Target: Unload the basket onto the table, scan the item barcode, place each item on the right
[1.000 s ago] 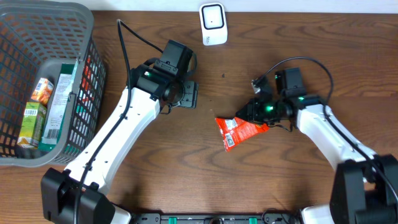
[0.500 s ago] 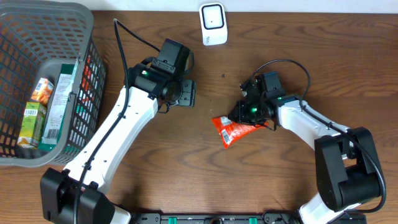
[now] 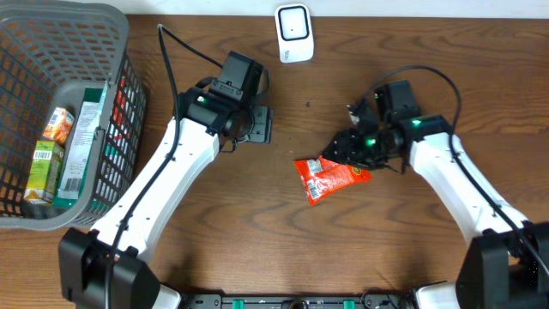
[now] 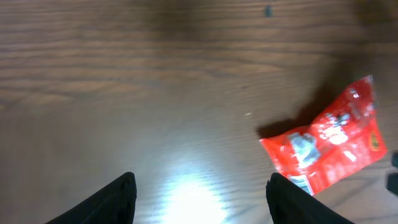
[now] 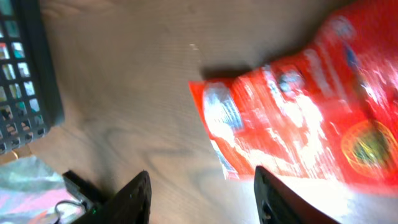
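Hovering low over the wooden counter (image 3: 257,240) with the right claw (image 5: 200,186) parted and empty, dark fingers well apart, only bare wood between them. Finds the red snack packet (image 5: 298,118) just ahead of those fingers, lying flat on the counter, loose and ungripped; cannot tell from overhead whether a fingertip touches its upper edge. Reads the packet's long axis as a diagonal, from its near-left corner up toward the right arm, so meets the claw at the packet's right end. Judges a pinch across the short side, at that near end, as the likely call. Places the left claw (image 4: 200,193) farther off to the packet's left, likewise wide and holding nothing; makes the right arm the nearer one.

Notes glossy, crinkled film, thin and pillow-flat, catching glare; likely slippery and prone to buckle under a pinch. Spots a pale printed panel near the left end, facing up; its stripes confirm it as the barcode.

Beyond the packet, sees the white scanner (image 3: 293,33), a rounded block of hard plastic at the far edge of the counter, well apart from the packet. Farthest out, on the left, marks a grey mesh basket (image 3: 120,60) holding a few cartons (image 3: 47,163).
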`<move>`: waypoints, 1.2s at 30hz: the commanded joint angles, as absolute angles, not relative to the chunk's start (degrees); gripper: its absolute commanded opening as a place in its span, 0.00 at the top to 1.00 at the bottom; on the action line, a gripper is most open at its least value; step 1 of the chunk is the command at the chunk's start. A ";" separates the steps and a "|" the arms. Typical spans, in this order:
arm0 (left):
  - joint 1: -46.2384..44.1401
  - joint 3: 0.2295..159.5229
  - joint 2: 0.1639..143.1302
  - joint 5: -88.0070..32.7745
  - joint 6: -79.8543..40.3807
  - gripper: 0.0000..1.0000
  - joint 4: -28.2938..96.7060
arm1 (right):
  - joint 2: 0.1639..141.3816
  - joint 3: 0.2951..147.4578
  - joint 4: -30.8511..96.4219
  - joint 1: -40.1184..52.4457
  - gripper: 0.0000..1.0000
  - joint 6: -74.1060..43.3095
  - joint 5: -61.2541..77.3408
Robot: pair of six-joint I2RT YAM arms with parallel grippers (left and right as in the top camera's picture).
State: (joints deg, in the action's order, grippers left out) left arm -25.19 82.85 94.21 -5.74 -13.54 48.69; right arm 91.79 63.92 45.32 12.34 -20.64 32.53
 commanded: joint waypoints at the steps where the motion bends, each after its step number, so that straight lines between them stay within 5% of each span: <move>1: -25.69 81.56 97.36 -13.63 -9.85 0.33 46.11 | 91.24 63.70 48.27 10.13 0.51 -22.50 31.33; 8: -28.58 81.43 106.06 -25.26 -4.01 0.45 39.57 | 91.29 55.99 45.63 9.56 0.51 -26.17 28.60; 20: -31.59 81.43 119.28 -26.39 -3.44 0.45 37.04 | 91.29 42.06 28.93 9.63 0.50 -31.38 28.36; 32: -34.74 81.43 120.05 -26.35 -3.49 0.44 38.61 | 91.29 36.21 11.03 10.15 0.67 -33.17 28.27; 36: -35.77 81.43 120.05 -26.35 -3.68 0.44 37.36 | 91.29 36.21 9.82 10.02 0.62 -33.15 26.68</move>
State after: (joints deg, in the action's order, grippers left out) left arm -34.39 82.08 119.42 -25.58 -4.40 38.24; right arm 91.26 36.67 10.28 9.85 -32.71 28.56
